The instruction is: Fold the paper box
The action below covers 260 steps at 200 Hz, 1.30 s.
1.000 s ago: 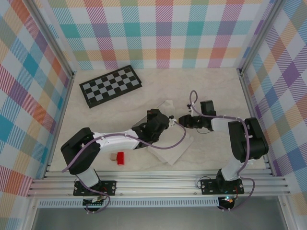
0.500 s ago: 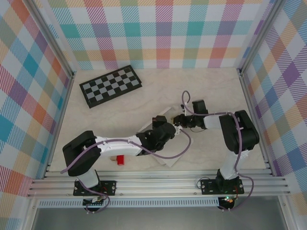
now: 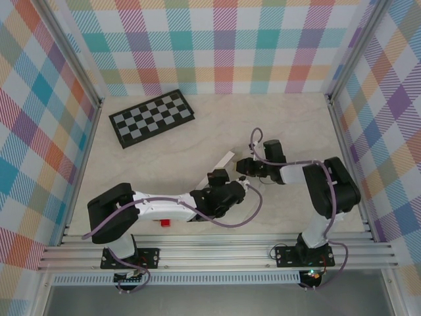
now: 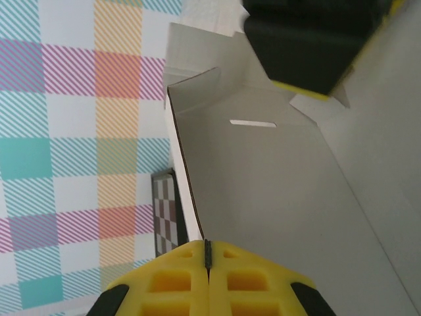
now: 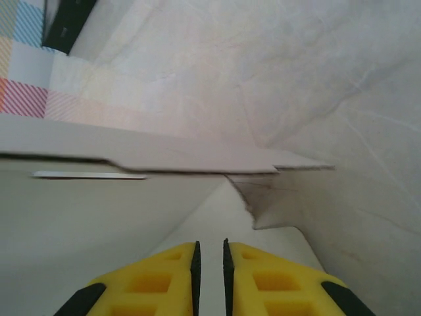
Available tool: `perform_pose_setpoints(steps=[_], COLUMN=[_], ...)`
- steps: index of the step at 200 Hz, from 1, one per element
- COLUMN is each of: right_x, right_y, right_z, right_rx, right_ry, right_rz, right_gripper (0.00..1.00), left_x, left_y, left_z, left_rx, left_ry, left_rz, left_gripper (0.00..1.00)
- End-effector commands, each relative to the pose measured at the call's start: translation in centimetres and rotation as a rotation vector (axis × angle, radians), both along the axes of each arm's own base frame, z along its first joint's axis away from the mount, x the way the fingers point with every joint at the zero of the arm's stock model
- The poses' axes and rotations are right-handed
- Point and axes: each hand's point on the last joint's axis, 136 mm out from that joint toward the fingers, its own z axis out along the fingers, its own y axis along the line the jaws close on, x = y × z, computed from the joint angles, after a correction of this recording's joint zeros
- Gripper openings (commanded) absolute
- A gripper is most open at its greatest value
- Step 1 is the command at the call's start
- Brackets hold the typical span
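The left gripper (image 4: 207,245) is pressed together on the edge of a raised panel of the plain white thin-cardboard paper box (image 4: 263,197). The right gripper (image 5: 210,245) shows a slim gap between its fingers, and I cannot tell whether they nip a flap. The box lies well apart from the flat black-and-grey checkerboard (image 3: 152,117), nearer the arm bases and to its right. Folding looks partly done, with one slotted wall standing and the tabs still untucked.
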Motion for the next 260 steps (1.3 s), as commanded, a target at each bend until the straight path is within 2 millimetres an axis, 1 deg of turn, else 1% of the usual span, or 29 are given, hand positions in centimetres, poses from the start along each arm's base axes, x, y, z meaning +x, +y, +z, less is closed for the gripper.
perform_pose_setpoints(steps=[1,17,23,40,51,66,75,98,121,145,159,173,204,233,260], right_x=[-0.7,-0.9,-0.8,0.1,0.7,1.5,2.3,4.4,6.3,7.5,7.3,6.7,4.4,2.3,1.5], right_y=[-0.7,-2.0,-2.7,-4.7,-5.1,-4.5,-4.1,-3.8,-3.4,-2.7,-2.3,-1.8,-0.4,0.7,1.5], right_z=[2.4,2.9,2.8,3.1,3.6,4.5,4.5,4.0,3.3,2.6,2.1,1.8,1.4,1.7,2.7], right_rx=[-0.038,-0.076,-0.09,-0.11,-0.105,-0.083,-0.074,-0.084,-0.064,-0.036,-0.019,0.004,0.073,0.131,0.206], right_ry=[-0.079,-0.092,-0.086,-0.094,-0.12,-0.141,-0.131,-0.14,-0.1,-0.06,-0.042,-0.029,0.002,0.003,-0.009], right_rz=[0.028,0.031,0.024,-0.012,-0.011,0.037,0.053,0.059,0.044,0.052,0.076,0.117,0.238,0.344,0.415], right_gripper=[0.21,0.23,0.23,0.23,0.23,0.25,0.25,0.25,0.26,0.26,0.26,0.26,0.26,0.26,0.26], left_x=[-0.3,-0.2,-0.1,-0.1,-0.1,-0.1,-0.1,-0.1,-0.2,-0.2,-0.2,-0.2,-0.1,0.0,0.2], left_y=[2.1,2.8,3.0,3.3,3.4,3.5,3.5,3.5,3.6,3.6,3.5,3.4,3.0,2.8,2.5], left_z=[-1.1,-1.3,-1.3,-1.2,-1.1,-1.0,-1.0,-1.2,-1.2,-1.2,-1.2,-1.2,-1.4,-1.6,-1.5], left_rx=[-0.016,-0.031,-0.032,-0.037,-0.049,-0.062,-0.064,-0.061,-0.061,-0.061,-0.059,-0.059,-0.051,-0.047,-0.046], left_ry=[0.033,0.038,0.038,0.037,0.042,0.045,0.046,0.049,0.051,0.053,0.053,0.053,0.054,0.056,0.057], left_rz=[0.053,0.07,0.074,0.08,0.079,0.079,0.081,0.08,0.082,0.078,0.078,0.074,0.066,0.063,0.062], left_gripper=[0.0,0.0,0.0,0.0,0.0,0.0,0.0,0.0,0.0,0.0,0.0,0.0,0.0,0.0,0.0])
